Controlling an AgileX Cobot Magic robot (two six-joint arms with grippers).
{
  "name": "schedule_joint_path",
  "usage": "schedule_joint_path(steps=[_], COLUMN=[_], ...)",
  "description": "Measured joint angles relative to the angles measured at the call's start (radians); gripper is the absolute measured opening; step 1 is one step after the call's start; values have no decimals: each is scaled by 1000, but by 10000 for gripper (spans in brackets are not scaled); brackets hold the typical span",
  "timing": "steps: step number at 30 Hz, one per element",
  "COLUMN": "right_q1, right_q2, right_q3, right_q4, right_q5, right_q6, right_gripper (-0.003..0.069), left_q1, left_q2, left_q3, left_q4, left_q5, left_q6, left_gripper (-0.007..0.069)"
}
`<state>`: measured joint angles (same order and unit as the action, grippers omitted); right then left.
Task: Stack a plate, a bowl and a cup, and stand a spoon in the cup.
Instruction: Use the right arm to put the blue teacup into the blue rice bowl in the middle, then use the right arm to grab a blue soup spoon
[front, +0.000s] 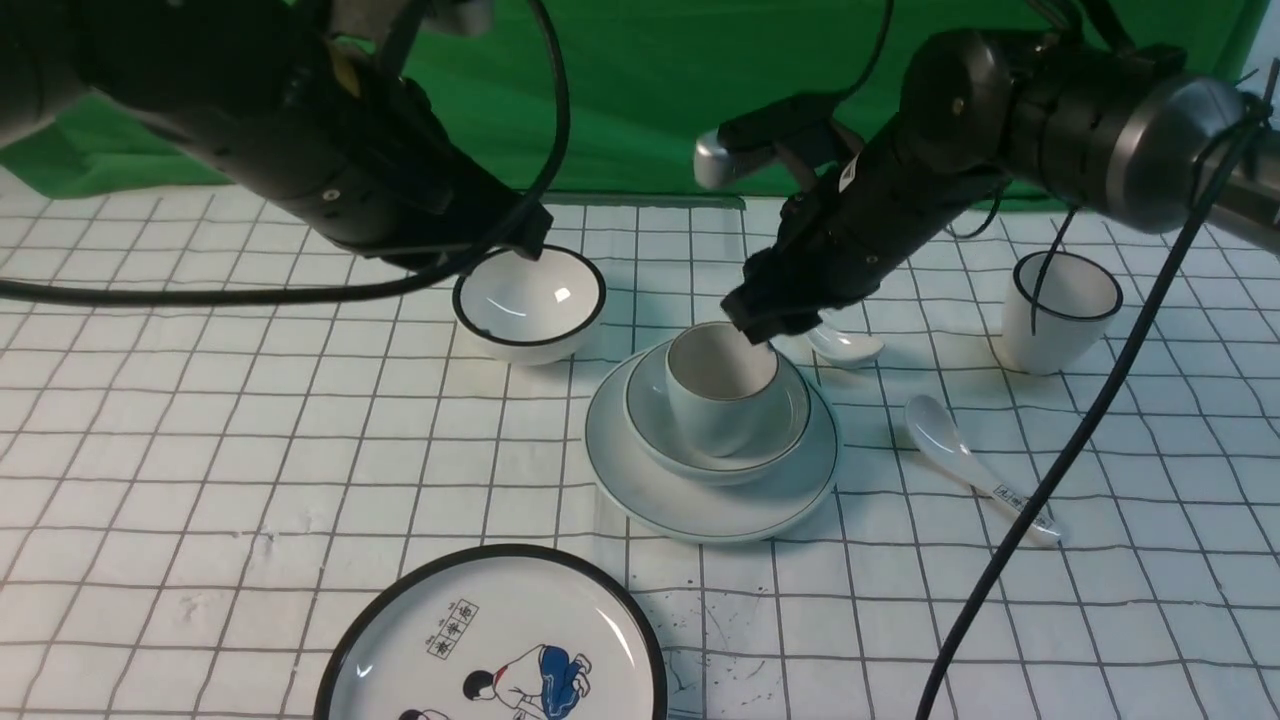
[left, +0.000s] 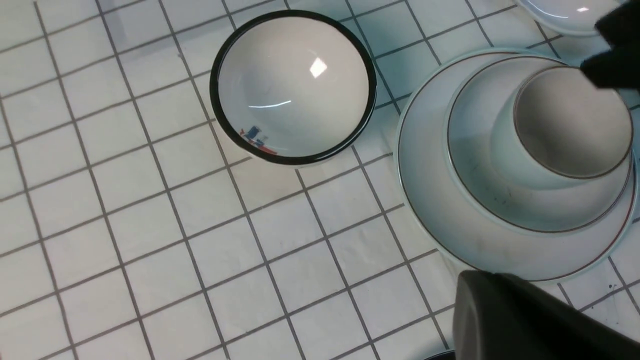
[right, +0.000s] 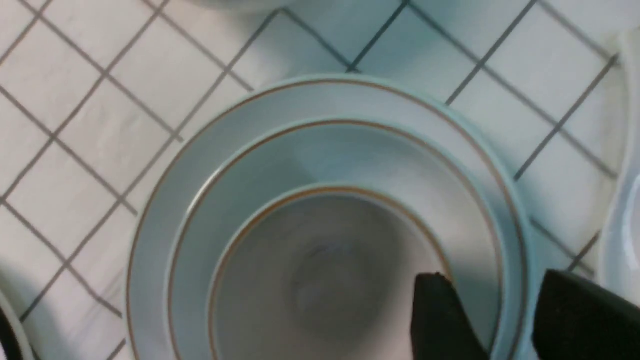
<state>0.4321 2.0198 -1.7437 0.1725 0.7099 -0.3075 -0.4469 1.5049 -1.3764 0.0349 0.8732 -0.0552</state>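
Your right gripper (front: 757, 330) has its jaws apart, straddling the far rim of the cup (front: 720, 400), which sits upright in the bowl (front: 650, 425) on the plate (front: 700, 505), so the stack looks ready for the spoon. Lift straight up so neither finger drags the rim and tips the cup, then go for the plain spoon (front: 848, 346) lying on the cloth just beyond the plate, not the printed spoon (front: 975, 470) nearer you. Your left gripper (left: 520, 320) is shut, with nothing in it.
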Motion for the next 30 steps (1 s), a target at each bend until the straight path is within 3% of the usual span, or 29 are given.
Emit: schedule_joint_path(steps=[10,16,23,30], right_q1=[-95,-99,-99,-99], right_q2=[34,201,329,379], right_q3=[-50,-113,-211,-225], right_q4=[-30,-21,-15,-13], right_q5=[-253,-251,-224,-216], right_q6=[1,1,8,47], right_gripper=[323,333,446,421], left_q1=[0,0,0,0], left_q2=[0,0,0,0], left_q3=[0,0,0,0], left_q4=[-2,-2,-2,2], left_q5=[21,58,109,116], left_q6=[-4,-4,-4,-4], left_gripper=[2,2,2,2])
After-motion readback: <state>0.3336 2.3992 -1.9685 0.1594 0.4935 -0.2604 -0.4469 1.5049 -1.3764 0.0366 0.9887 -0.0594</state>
